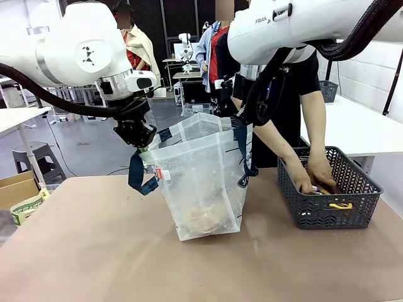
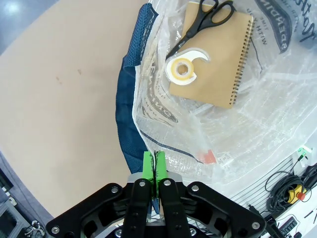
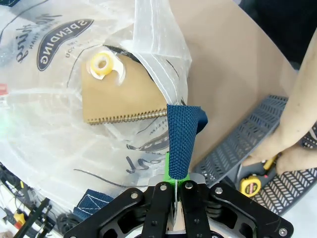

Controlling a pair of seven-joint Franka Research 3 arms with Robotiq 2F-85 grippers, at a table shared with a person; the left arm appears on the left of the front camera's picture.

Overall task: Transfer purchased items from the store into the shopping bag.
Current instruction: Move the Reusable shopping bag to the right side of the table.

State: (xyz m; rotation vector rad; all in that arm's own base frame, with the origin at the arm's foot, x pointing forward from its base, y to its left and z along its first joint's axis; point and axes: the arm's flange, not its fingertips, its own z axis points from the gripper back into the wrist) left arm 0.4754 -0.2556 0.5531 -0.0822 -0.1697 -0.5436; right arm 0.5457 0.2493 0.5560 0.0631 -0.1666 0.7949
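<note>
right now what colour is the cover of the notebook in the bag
Plain kraft brown notebook; shows best in the left wrist view.

— Kind of place, for the record?
— Robotics lab, open floor. Landmark: the brown table (image 1: 94, 251). Above it, two white robot arms: left arm (image 1: 82, 50), right arm (image 1: 283, 31), with thick black hose (image 1: 31, 88) trailing off.
— Surroundings?
— Right of the table, one white workbench (image 1: 365, 129). Left of it, another white bench (image 1: 19, 119). Beyond its left end, a grey stool (image 1: 39, 157) on bare grey floor (image 1: 94, 145). At its left edge, a cardboard box (image 1: 16, 189). Far behind it, dark partition panels (image 1: 182, 19). Off its edge, loose black cables (image 2: 282, 181) and a yellow box with a red push-button (image 2: 297, 192).
</note>
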